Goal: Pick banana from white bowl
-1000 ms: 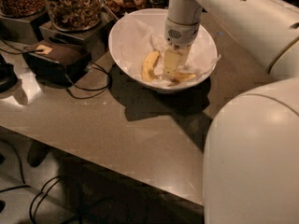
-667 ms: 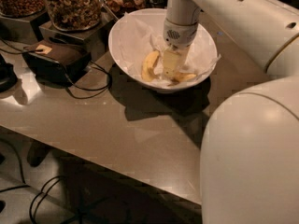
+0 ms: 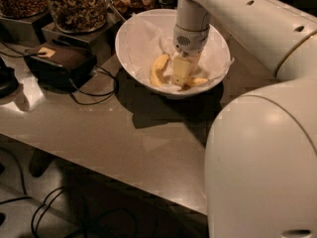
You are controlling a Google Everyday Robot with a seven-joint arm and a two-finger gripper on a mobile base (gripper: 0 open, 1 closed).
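Note:
The white bowl (image 3: 133,38) with crumpled paper lining stands at the back of the table. My gripper (image 3: 181,73) reaches straight down into it from the arm above, low among the fruit. A short, plump, gently curved yellow banana (image 3: 158,69) lies just left of the gripper. Another yellow piece, the banana (image 3: 198,81), shows just right of the gripper on the bowl's floor. Most of it is hidden behind the gripper, so I cannot tell whether it is held.
Glass jars of nuts (image 3: 77,6) stand on dark stands behind and left of the bowl. A dark box (image 3: 57,61) with trailing cables (image 3: 101,90) lies left of the bowl. The robot's white body (image 3: 262,167) fills the lower right. The table's front edge (image 3: 99,175) runs diagonally.
My gripper has sunk a little lower into the bowl. The bananas and the bowl have not visibly moved.

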